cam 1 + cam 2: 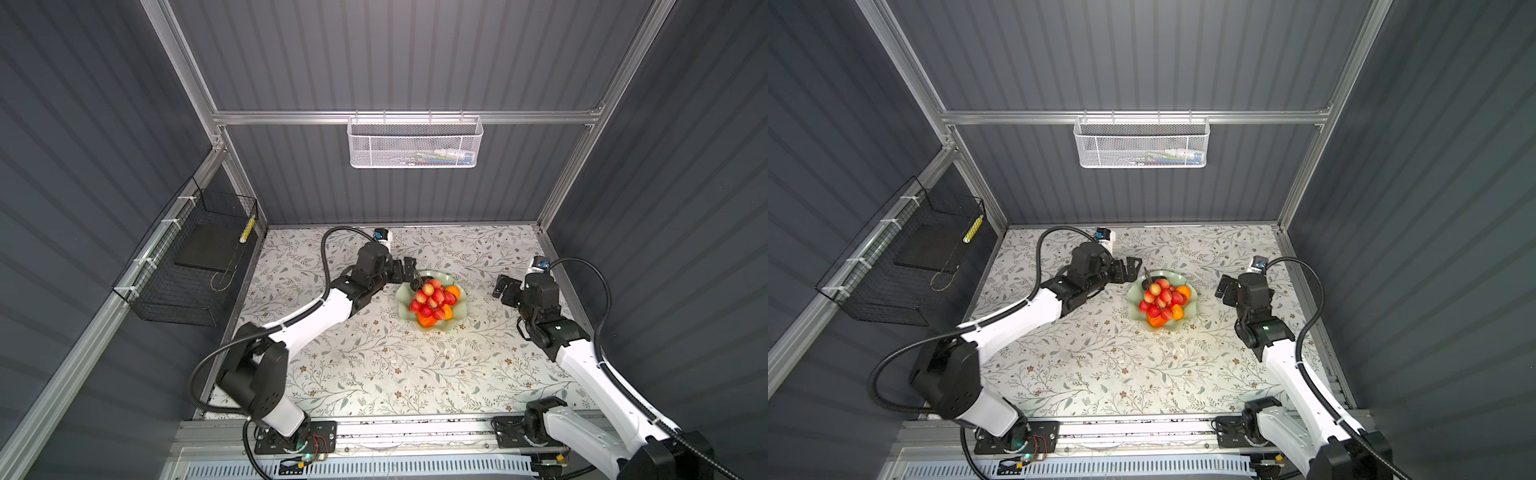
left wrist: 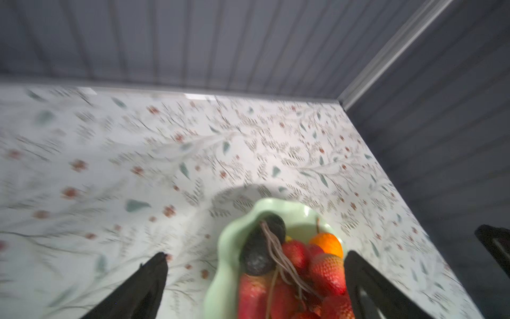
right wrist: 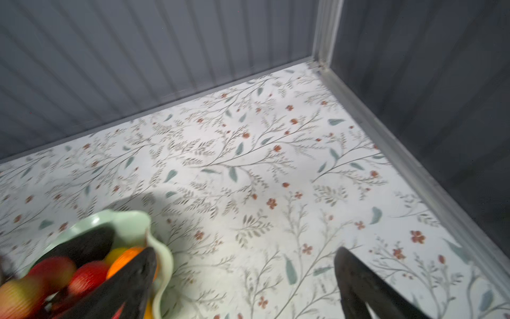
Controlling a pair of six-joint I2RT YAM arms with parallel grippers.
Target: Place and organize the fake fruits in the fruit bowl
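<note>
Nearest to you, the front part of the table [image 1: 374, 374] carries no loose fruit that I can see. Further in, the fruit bowl [image 1: 400, 300] stands about in the middle of the table, and the fake fruits are piled inside it. The red-berry bunch [image 1: 430, 297] is on top, one orange [image 1: 454, 293] is at the right side and a second orange [image 1: 426, 320] is at the near side. The dark avocado [image 2: 259, 248] lies at the far-left side under the brown stem [image 2: 276, 254], and a strawberry [image 2: 327, 272] lies by the berries. Of the long yellow piece only a small bit shows, so I cannot say how it lies.

The left gripper [image 1: 1130, 268] hovers at the far-left rim of the bowl, with its jaws spread wide and nothing between them. The right gripper [image 1: 503, 286] is to the right of the bowl, apart from it, also wide open and empty.

In my judgement the placing is finished and the organizing is the step in hand. The next move asks you to lift the left arm up and away carefully, so that a finger does not catch the stem or push the rim.

Farthest, the white mesh basket [image 1: 415, 143] hangs on the back wall and has no part in this task.
</note>
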